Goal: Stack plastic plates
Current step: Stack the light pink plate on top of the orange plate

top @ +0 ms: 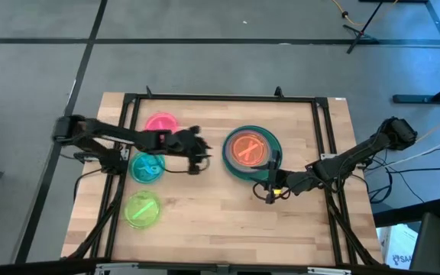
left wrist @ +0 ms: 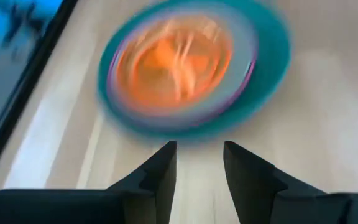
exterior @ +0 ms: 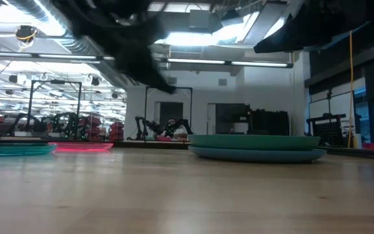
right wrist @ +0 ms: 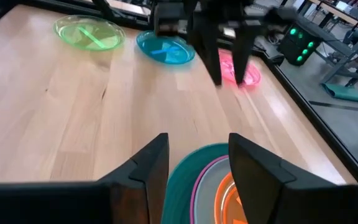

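A stack of plates [top: 250,153] sits right of the table's middle: an orange plate [left wrist: 176,59] on top, magenta and grey-green rims below it, and a large dark green one [right wrist: 182,180] at the bottom. The small pink plate [top: 161,122], teal plate [top: 147,166] and lime plate [top: 142,208] lie flat and apart on the left. My left gripper [top: 202,153] is open, held just left of the stack, its fingers pointing at it [left wrist: 197,168]. My right gripper [top: 270,191] is open by the stack's near rim [right wrist: 194,168]. No blue plate shows.
A dark metal frame [top: 220,98] runs around the wooden table top. Bare wood [top: 220,221] lies along the near side, between the lime plate and my right gripper. In the low view the stack [exterior: 255,146] stands on the right, and the teal plate [exterior: 12,149] and pink plate [exterior: 83,147] on the left.
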You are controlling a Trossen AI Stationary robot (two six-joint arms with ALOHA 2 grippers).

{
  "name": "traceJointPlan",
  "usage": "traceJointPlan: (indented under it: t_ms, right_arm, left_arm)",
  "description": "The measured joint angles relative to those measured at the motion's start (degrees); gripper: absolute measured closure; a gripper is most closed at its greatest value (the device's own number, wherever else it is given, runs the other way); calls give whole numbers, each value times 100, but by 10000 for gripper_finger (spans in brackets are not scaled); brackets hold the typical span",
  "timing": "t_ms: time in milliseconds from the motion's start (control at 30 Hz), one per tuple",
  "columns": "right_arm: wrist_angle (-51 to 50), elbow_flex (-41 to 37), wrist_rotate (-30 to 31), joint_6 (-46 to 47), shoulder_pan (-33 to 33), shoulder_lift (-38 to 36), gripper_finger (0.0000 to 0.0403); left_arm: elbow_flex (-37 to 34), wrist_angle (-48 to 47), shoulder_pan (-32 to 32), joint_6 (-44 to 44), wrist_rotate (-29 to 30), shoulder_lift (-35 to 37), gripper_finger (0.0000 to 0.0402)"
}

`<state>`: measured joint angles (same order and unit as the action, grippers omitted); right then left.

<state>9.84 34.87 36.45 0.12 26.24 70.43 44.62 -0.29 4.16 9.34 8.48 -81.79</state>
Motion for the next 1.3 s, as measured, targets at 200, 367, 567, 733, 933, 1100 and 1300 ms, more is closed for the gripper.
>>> traceJointPlan:
  t_ms: [200,367,567,733,933,1100,1300]
  right_arm:
    - [-21,-2,4,3,0,0,247]
    - [43,-2,5,-37,0,0,247]
    - [63,-2,81,-40,0,0,247]
    - [8,-2,146,-42,0,0,247]
    - [-46,-2,143,57,0,0,247]
    - [-61,-2,151,98,0,0,247]
    - [-59,-2,152,109,0,0,247]
  left_arm:
    - [-750,-1573,4,-1601,874,1228,275]
    - [-1100,-2444,163,-2308,1428,1302,275]
    - [-1272,-2469,778,-2390,1590,799,276]
    - [-1268,-2458,1293,-2121,1629,297,276]
    - [-1233,-2370,1748,-2000,1730,-184,276]
    - [-1242,-2252,1867,-1822,1760,-263,307]
    - [-1261,-1988,1773,-1610,1803,-282,389]
